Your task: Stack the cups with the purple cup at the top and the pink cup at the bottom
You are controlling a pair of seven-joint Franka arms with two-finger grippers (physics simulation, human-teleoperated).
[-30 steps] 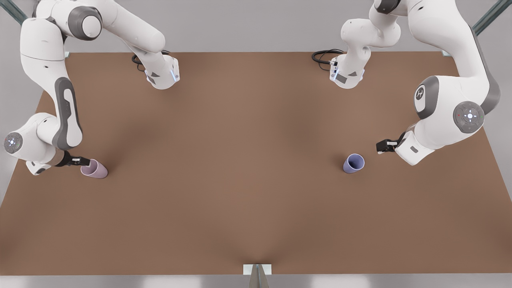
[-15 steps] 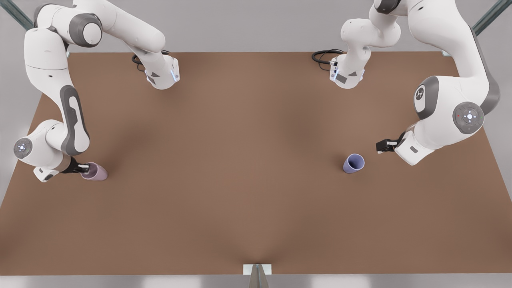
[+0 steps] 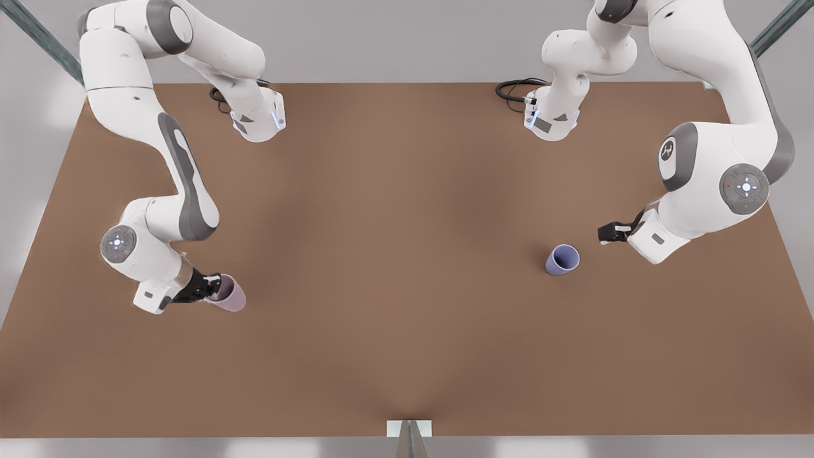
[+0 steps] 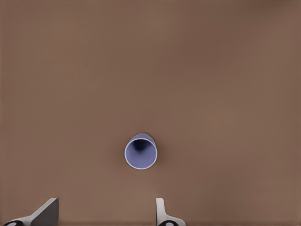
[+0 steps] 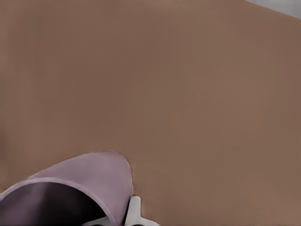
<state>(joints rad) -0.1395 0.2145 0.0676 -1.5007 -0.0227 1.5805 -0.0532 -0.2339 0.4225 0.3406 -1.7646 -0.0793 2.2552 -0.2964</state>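
Even soft overhead light, faint diffuse shadows on table (image 3: 407, 318), no glare.

My work surface is a plain brown table (image 3: 407, 286) with a matte top, set against a pale grey background. Black cables (image 3: 514, 88) lie coiled at its far edge, another coil (image 3: 219, 95) toward the front view's left. A small pale bracket (image 3: 409, 428) sits at the middle of the near edge. Grey metal struts (image 3: 779, 25) cross the upper corners.
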